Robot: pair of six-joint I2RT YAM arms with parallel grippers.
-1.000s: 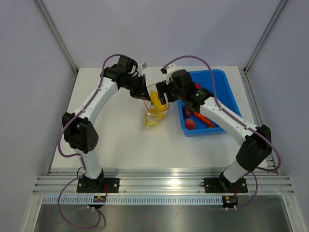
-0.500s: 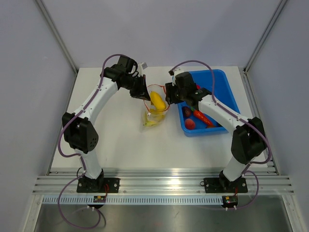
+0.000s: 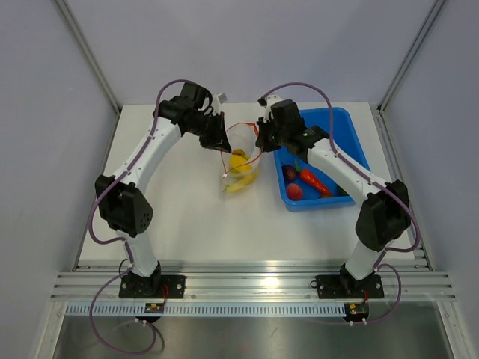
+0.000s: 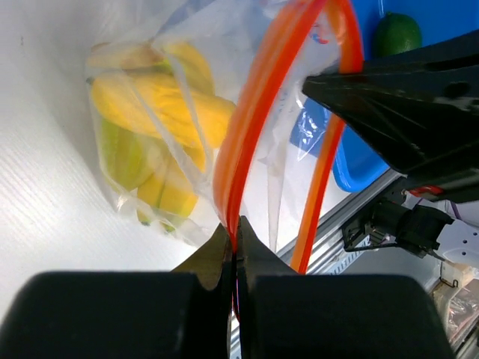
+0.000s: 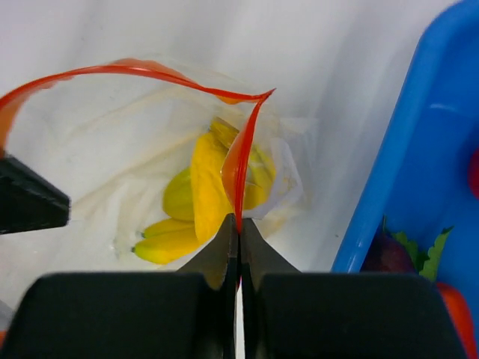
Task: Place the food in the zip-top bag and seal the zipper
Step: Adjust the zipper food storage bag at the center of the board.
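Observation:
The clear zip-top bag [image 3: 241, 178] hangs just above the table between both grippers, mouth held wide. Its orange-red zipper [image 3: 241, 125] forms an open loop. The yellow banana [image 3: 238, 161] lies inside the bag, down among other yellow pieces [image 5: 203, 179]. My left gripper [image 3: 221, 147] is shut on the left end of the zipper [image 4: 254, 120], pinched at the fingertips [image 4: 236, 238]. My right gripper [image 3: 259, 139] is shut on the right end of the zipper [image 5: 238, 164]; its jaws [image 5: 238, 224] meet on the strip. The right gripper's black fingers [image 4: 397, 97] show across the bag mouth.
A blue bin [image 3: 340, 123] stands right of the bag, close to my right arm. It holds a red tomato [image 3: 295, 191], an orange carrot [image 3: 314, 182], a dark purple piece [image 3: 290, 173] and a green lime [image 4: 397, 34]. The aluminium rail runs along the near edge.
The banana dropped from my right gripper down into the bag. The right gripper then drew back toward the bin and shut on the right end of the zipper. The left gripper kept its hold.

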